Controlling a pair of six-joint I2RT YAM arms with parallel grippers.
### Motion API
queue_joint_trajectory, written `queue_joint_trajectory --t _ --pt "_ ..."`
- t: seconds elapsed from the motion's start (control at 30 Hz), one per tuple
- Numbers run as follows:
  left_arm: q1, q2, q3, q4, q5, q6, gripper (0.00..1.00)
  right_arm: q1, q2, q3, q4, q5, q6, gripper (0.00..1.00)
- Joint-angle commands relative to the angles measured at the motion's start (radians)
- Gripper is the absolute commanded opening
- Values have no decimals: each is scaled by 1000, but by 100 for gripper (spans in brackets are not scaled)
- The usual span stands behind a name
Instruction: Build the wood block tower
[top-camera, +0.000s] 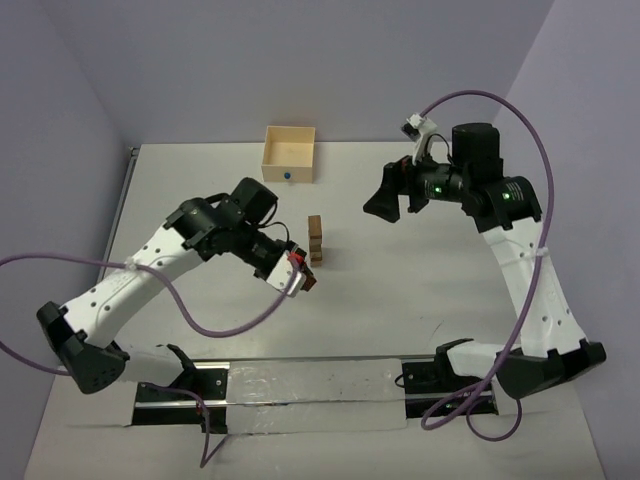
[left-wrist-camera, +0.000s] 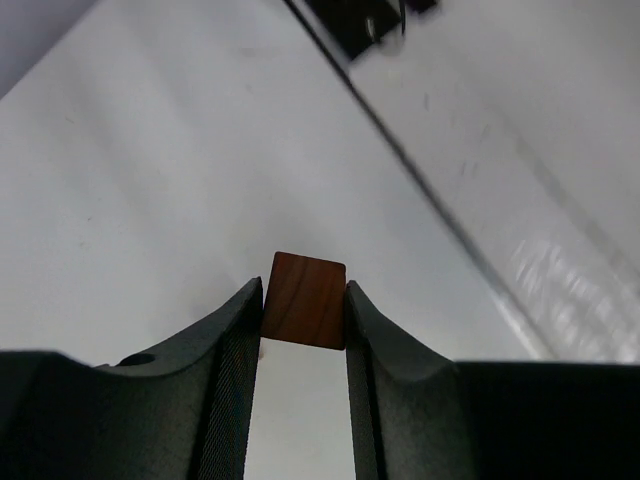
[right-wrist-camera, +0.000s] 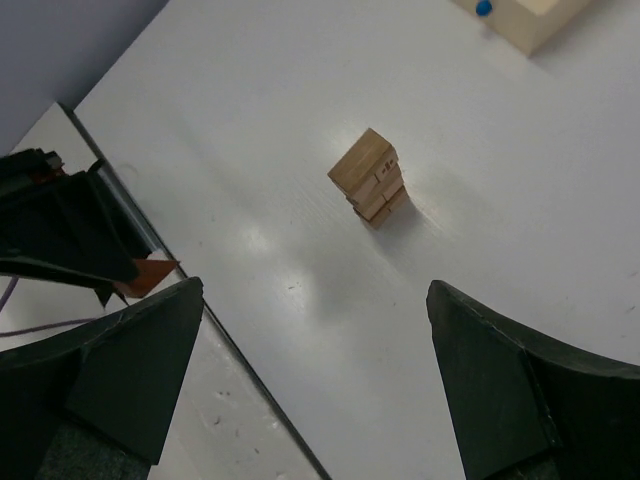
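Note:
The tower (top-camera: 316, 240) is a narrow upright column of several tan wood blocks in the middle of the table. It also shows in the right wrist view (right-wrist-camera: 369, 178). My left gripper (top-camera: 303, 276) is shut on a reddish brown wood block (left-wrist-camera: 304, 300), held between its fingertips above the table, just near-left of the tower. The same block shows as a red-brown corner (right-wrist-camera: 148, 273) in the right wrist view. My right gripper (top-camera: 392, 200) is open and empty, raised to the right of the tower; its jaws stand wide apart (right-wrist-camera: 315, 300).
A pale square wooden box (top-camera: 288, 153) with a blue dot stands at the back of the table behind the tower; it also shows in the right wrist view (right-wrist-camera: 528, 22). A metal rail (top-camera: 310, 375) runs along the near edge between the arm bases.

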Motion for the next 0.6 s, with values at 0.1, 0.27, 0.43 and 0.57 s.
queue_joint_trajectory --t 0.1,0.27,0.43,0.57 --pt "143 -210 -146 800 419 -1159 0 -3 -71 58 114 -196 -95 100" --pt "298 -319 -412 1654 387 -1974 0 1 -71 63 146 -352 -56 99" --pt "345 -339 -520 1921 303 -2193 0 17 -63 51 278 -471 125 99" --pt "366 -330 -548 1981 258 -2319 0 55 -48 56 330 -513 204 97"
